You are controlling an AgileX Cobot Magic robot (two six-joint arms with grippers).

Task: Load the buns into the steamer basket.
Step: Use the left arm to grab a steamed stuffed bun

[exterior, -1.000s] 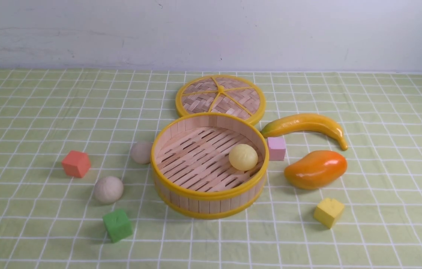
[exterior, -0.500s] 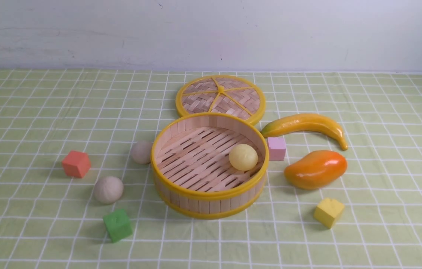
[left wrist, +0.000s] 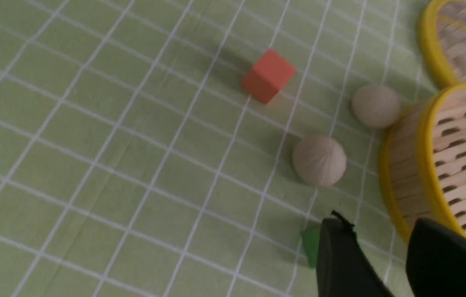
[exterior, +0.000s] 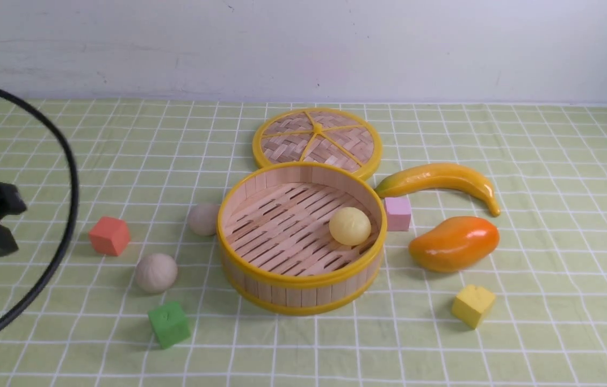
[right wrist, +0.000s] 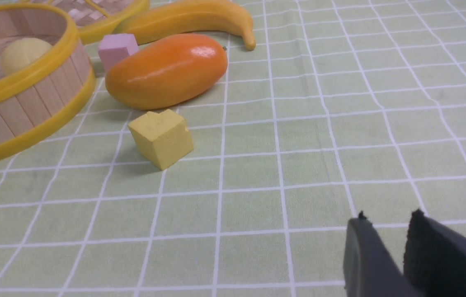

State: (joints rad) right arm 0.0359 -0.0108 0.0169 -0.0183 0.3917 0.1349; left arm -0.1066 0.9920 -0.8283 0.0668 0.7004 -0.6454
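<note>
Steamer basket (exterior: 301,281) sits at frame centre in the front view, open side up. Its lid (exterior: 317,141) lies flat just behind it, touching or nearly so, which leaves the basket free for loading from above.

One pale yellow bun (exterior: 350,226) is already inside, on the slatted floor against the right-hand wall. Two beige buns are outside, left of centre. One beige bun (exterior: 203,219) is right against the basket's left wall. The other beige bun (exterior: 156,273) is lower left of it, between the red cube (exterior: 109,235) and the green cube (exterior: 169,323). So one of three is done.

Left gripper (left wrist: 375,235) enters at the left edge of the front view, with a black cable (exterior: 67,177) looping above it. Its jaws are apart with nothing between them. The left wrist view looks down on both beige buns, so this arm is probably lining up on them; they are on its side. The nearer bun looks the likelier pick because it has free space round it, while the other hugs the wall.

Right gripper (right wrist: 385,225) is not in the front view. Its wrist view shows the jaws slightly parted and empty, low over bare tablecloth (right wrist: 299,165) and well apart from the yellow cube (right wrist: 161,138) and mango (right wrist: 167,71). It looks parked out of the way.

Banana (exterior: 438,180) and pink cube (exterior: 398,213) at right of the basket are distractors.
</note>
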